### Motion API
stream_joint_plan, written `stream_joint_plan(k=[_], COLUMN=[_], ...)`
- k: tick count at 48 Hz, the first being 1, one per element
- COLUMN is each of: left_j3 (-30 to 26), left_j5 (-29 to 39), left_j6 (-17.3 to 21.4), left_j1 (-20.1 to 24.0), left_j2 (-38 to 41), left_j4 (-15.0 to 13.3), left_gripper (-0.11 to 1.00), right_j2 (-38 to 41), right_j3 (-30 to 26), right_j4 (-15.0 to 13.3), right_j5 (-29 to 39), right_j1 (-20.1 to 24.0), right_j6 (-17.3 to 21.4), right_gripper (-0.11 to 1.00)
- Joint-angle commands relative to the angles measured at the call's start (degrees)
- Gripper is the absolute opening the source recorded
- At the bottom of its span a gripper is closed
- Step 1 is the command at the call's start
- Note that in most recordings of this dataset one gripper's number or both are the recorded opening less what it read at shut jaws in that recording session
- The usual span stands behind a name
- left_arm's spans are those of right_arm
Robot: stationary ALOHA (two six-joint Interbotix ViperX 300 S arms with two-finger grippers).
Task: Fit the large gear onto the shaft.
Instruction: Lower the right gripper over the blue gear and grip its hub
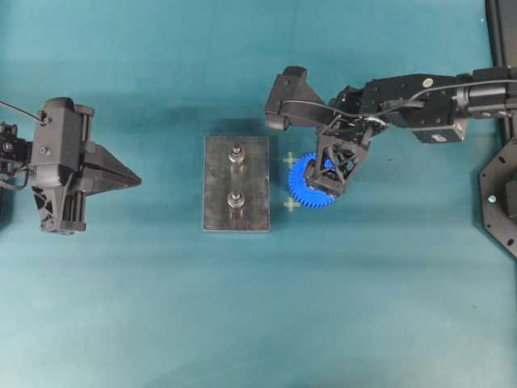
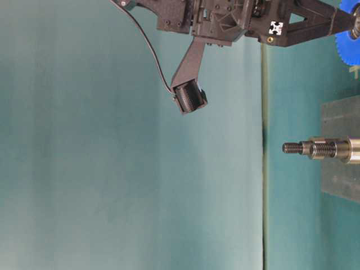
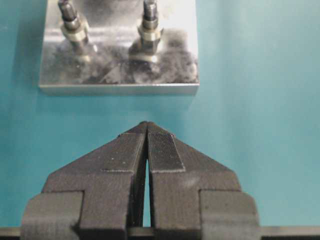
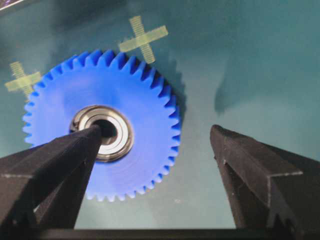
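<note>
Two pegs stand on the grey plate (image 1: 236, 183); the shaft (image 1: 236, 153) is the one nearer its short edge. Large gear (image 1: 315, 181) lies flat on the counter (image 1: 161, 323) just right of the plate's long edge, beside two tape crosses (image 4: 143, 38). Right end effector (image 1: 338, 179) hangs over the gear, jaws wide, gripping nothing. Left end effector (image 1: 133, 178) is closed, empty, well left of the plate, open counter between. No readable writing.

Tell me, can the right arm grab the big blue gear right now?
Probably yes. The right end effector hangs open right above the large gear, which lies flat on the table beside the steel plate. Nothing covers the gear; one finger is over its bearing, the other past its rim.
</note>
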Motion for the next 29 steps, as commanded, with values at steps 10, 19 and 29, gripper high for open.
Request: stream_joint_plan(k=[10, 19, 29], left_j3=[-1.0, -1.0, -0.8], left_j5=[-0.4, -0.4, -0.5], left_j6=[-0.2, -0.2, -0.3], left_j1=[0.1, 0.1, 0.0], left_j2=[-0.2, 0.3, 0.5], left_j4=[0.1, 0.1, 0.1], left_gripper=[0.0, 0.0, 0.0], right_j2=[1.5, 2.5, 2.5], right_j3=[-1.0, -1.0, -1.1], right_j4=[-0.2, -0.2, -0.1], right_j5=[-0.3, 0.2, 0.7], right_j1=[-0.2, -0.2, -0.1], right_j6=[0.1, 0.3, 0.4], right_gripper=[0.94, 0.94, 0.76])
